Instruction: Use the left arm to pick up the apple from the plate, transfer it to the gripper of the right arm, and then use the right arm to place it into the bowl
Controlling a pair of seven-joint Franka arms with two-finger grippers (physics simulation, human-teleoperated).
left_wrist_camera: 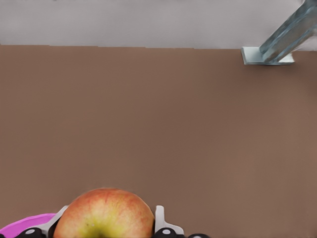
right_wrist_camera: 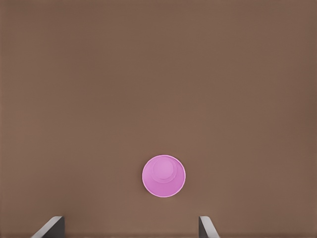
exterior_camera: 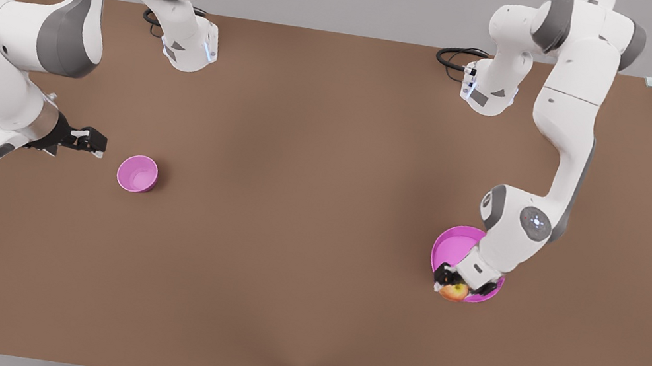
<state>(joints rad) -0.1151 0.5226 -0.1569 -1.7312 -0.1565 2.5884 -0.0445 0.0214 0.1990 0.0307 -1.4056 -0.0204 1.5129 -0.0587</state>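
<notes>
The left gripper (exterior_camera: 454,285) has its jaws around the apple (exterior_camera: 454,291) at the plate's (exterior_camera: 453,242) near rim, while the right gripper (exterior_camera: 93,143), jaws open, waits well apart just beside the bowl (exterior_camera: 137,173).

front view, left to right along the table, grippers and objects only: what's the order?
right gripper, open, waiting beside the bowl → bowl → plate, with the left gripper around the apple at the plate's near edge.
</notes>
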